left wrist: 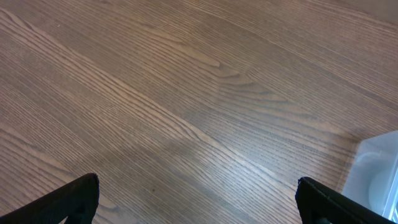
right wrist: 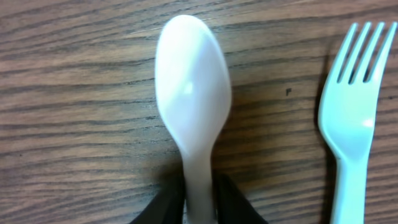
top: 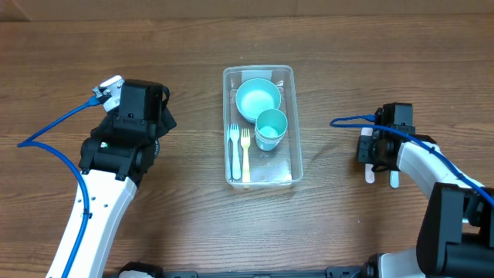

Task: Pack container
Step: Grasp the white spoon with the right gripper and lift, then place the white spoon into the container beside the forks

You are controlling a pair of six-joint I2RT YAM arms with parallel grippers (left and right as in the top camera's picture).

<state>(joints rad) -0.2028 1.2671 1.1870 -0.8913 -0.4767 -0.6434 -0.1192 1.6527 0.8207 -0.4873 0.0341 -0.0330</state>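
- Hovering over the bare table (top: 185, 46), my left gripper (left wrist: 198, 196) stands wide open and empty.
- Mid-table sits the container (top: 227, 123): bowl (top: 257, 99) and cup (top: 271, 127) toward 12 o'clock, two forks (top: 239, 150) along its 9 o'clock wall, and free floor at 5 o'clock.
- My right gripper (right wrist: 199, 196) pinches the white spoon (right wrist: 193, 87) by its handle. I'd lift straight, clear of the pale fork (right wrist: 354, 118) at 3 o'clock, and cross the rim high.

A brown wood-grain desk (top: 185, 224) spreads wide here, its streaks running side to side, under soft, even light.
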